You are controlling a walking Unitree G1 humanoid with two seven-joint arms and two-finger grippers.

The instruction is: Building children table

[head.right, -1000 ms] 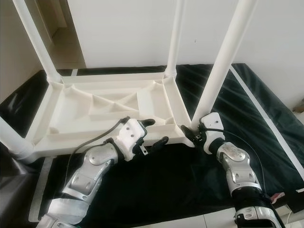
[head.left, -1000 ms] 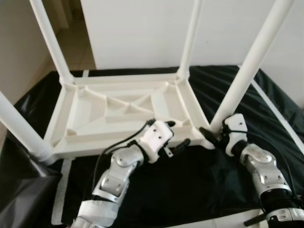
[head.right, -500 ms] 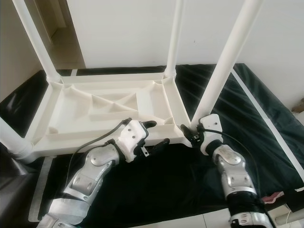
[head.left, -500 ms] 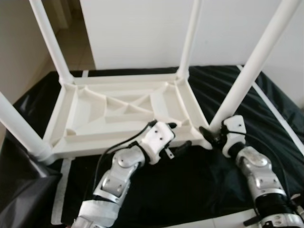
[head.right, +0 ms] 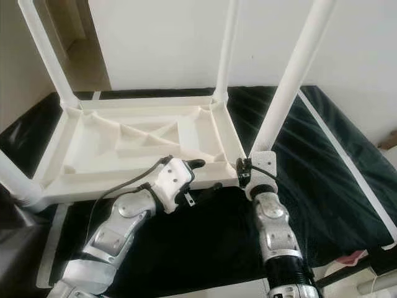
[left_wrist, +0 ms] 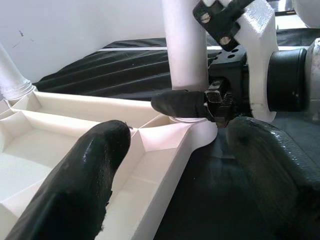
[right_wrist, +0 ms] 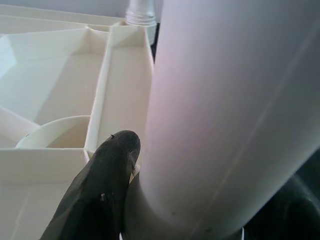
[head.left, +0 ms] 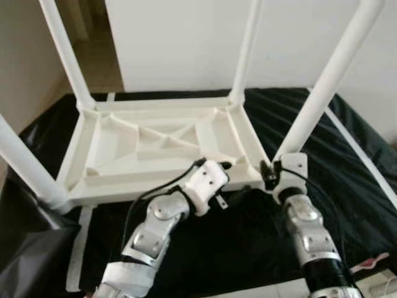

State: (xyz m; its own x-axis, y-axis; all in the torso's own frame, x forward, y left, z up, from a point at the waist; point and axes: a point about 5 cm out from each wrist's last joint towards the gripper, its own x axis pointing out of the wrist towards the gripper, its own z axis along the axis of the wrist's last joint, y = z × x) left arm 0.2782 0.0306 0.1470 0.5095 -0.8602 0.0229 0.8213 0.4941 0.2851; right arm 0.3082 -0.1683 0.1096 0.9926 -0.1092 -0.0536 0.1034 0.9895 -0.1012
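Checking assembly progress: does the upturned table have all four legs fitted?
Yes, the upturned table carries four white legs, one standing at each corner, the near right leg beside the right tool.

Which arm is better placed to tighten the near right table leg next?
Right, probably. The right tool already has a finger on each side of the near right leg at its base, while the left tool is open over the tabletop's near rim.

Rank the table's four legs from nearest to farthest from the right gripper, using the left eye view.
1. Near-right leg, at the right gripper.
2. Far-right leg, behind.
3. Near-left leg, across.
4. Far-left leg, diagonal.
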